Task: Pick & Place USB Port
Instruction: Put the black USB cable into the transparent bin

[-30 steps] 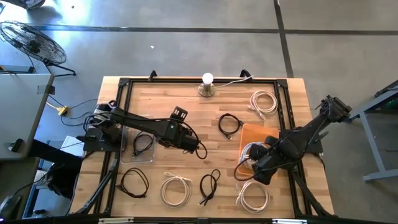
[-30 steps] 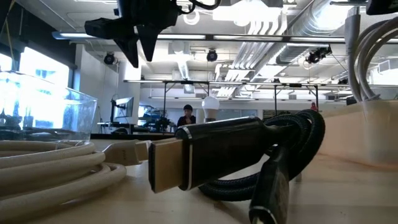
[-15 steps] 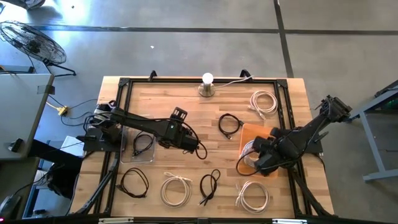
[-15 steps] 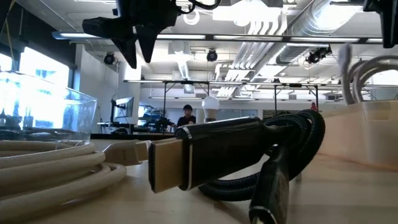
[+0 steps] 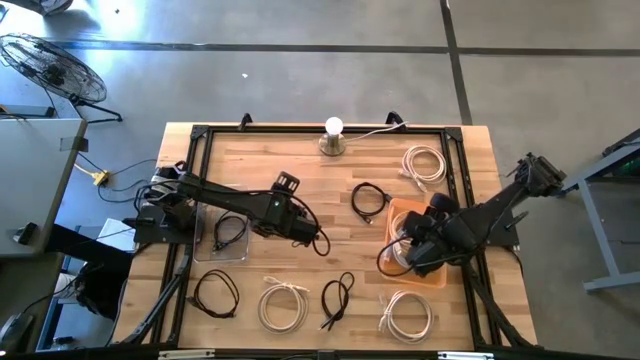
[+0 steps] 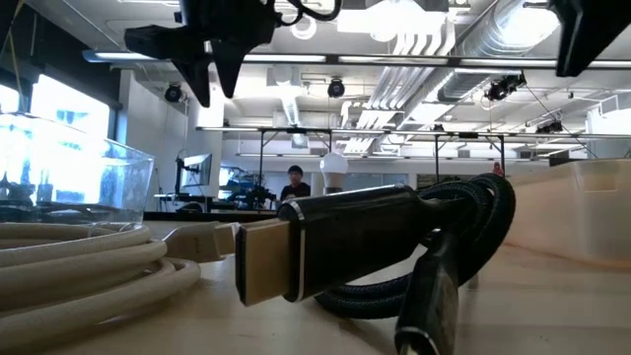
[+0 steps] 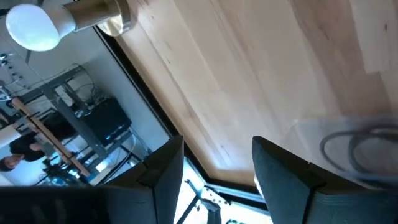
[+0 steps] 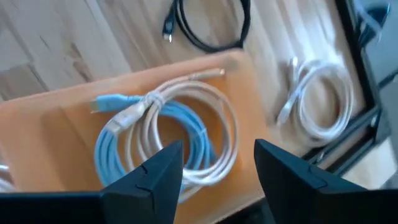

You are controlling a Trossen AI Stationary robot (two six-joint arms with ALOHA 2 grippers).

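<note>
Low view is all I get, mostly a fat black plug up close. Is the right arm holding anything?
Observer: No. The right gripper hangs over an orange tray, jaws open and empty.
Operator: What's in that tray?
Observer: A white cable and a blue cable, coiled and lying together.
Operator: And the other arm?
Observer: The left gripper is above the middle of the table, jaws open, nothing between them.

The white cable [image 8: 186,134] lay coiled flat in the orange tray [image 8: 68,106], resting on top of a blue cable [image 8: 130,140], at the centre of my right wrist picture. From above, that tray [image 5: 437,275] sat right of the frame's middle.
</note>
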